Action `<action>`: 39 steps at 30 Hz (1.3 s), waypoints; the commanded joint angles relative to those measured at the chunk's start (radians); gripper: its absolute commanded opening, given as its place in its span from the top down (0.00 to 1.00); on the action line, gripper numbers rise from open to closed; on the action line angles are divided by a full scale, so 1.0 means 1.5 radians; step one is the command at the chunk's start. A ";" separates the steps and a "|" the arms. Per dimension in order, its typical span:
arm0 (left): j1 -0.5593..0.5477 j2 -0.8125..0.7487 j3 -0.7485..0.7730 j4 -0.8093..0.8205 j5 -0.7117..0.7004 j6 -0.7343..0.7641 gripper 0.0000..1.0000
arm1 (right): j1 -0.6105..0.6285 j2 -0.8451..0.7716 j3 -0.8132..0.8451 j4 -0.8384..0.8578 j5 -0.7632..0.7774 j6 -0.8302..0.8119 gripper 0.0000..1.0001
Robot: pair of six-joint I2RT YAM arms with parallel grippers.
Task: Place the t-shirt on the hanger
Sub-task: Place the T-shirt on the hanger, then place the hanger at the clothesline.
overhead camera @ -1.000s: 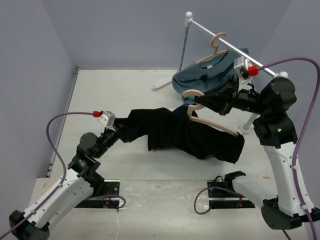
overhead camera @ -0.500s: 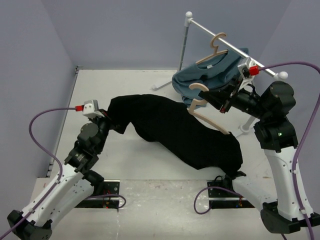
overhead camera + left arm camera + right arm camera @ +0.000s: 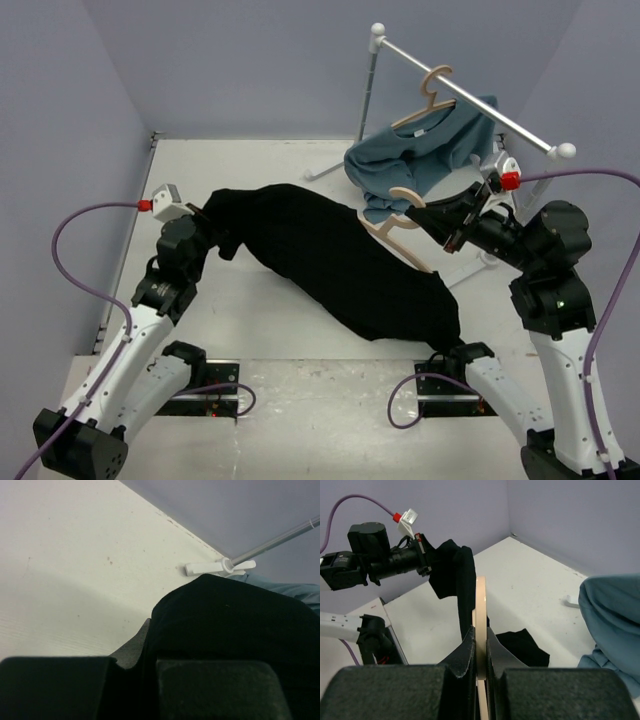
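Note:
The black t-shirt (image 3: 340, 255) hangs stretched in the air between my two arms, from upper left to lower right. My left gripper (image 3: 212, 228) is shut on its left end; in the left wrist view the black cloth (image 3: 235, 625) fills the space between the fingers. My right gripper (image 3: 432, 222) is shut on the beige wooden hanger (image 3: 395, 215) near its hook; the hanger's arm runs down inside the shirt. In the right wrist view the hanger (image 3: 480, 610) stands edge-on between the fingers, the t-shirt (image 3: 460, 580) draped over its far end.
A white clothes rail (image 3: 470, 90) stands at the back right with a second beige hanger (image 3: 432, 95) carrying a teal-blue shirt (image 3: 420, 155). Its foot shows in the left wrist view (image 3: 220, 568). Purple walls close in the white table (image 3: 250, 160) on three sides.
My left gripper has moved back-left with the shirt's end, stretching the cloth. My right gripper has dropped and moved forward with the hanger. The shirt now lies further along the hanger.

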 commanded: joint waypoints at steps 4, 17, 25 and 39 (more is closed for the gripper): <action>0.088 0.025 -0.006 0.034 0.066 -0.042 1.00 | -0.009 -0.010 -0.027 0.035 0.019 -0.024 1.00; 0.160 0.051 -0.007 0.212 0.408 0.043 0.42 | -0.011 0.004 -0.022 0.058 -0.020 0.013 1.00; 0.125 0.002 0.111 0.275 0.682 0.116 0.00 | -0.011 0.045 0.022 0.053 -0.054 0.004 1.00; -0.291 0.395 0.471 0.200 0.859 0.234 0.22 | -0.009 0.054 0.004 0.163 -0.254 0.074 1.00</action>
